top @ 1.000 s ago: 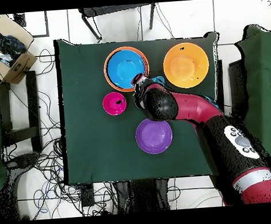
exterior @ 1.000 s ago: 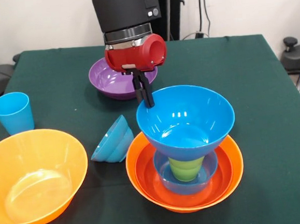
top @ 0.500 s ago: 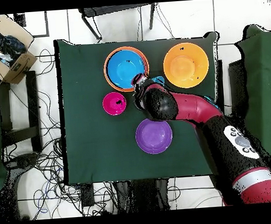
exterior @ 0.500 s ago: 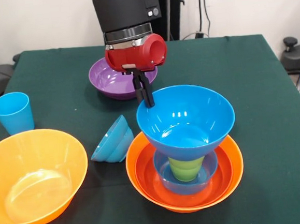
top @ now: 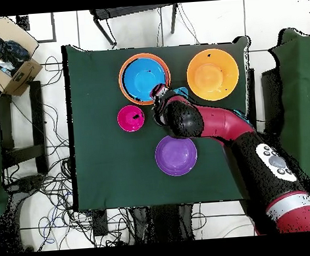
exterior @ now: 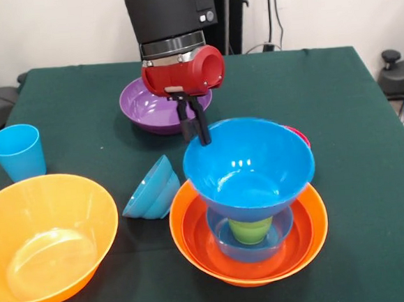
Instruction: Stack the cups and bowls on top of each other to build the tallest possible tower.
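Observation:
The tower stands front right: a red-orange bowl (exterior: pixel 313 226) nested in an orange one, a small blue bowl (exterior: pixel 221 235), the lime green cup (exterior: pixel 250 228) and a big blue bowl (exterior: pixel 248 165) on top, leaning slightly. My gripper (exterior: pixel 195 139) hangs at that bowl's far-left rim, its fingers (exterior: pixel 184 124) slightly apart, open, straddling the rim. In the overhead view the gripper (top: pixel 158 93) sits at the edge of the blue bowl (top: pixel 144 78). The light blue cup (exterior: pixel 18 151) stands at the left edge.
A big orange bowl (exterior: pixel 48 236) sits front left, and nested blue bowls (exterior: pixel 152 190) lie tipped on their side beside the tower. A purple bowl (exterior: pixel 139 107) is behind the gripper. The small pink-red bowl (exterior: pixel 299 135) peeks out behind the tower.
The gripper's fingers have parted a little. The big blue bowl has sunk lower onto the green cup and shifted, uncovering the pink-red bowl's rim behind it.

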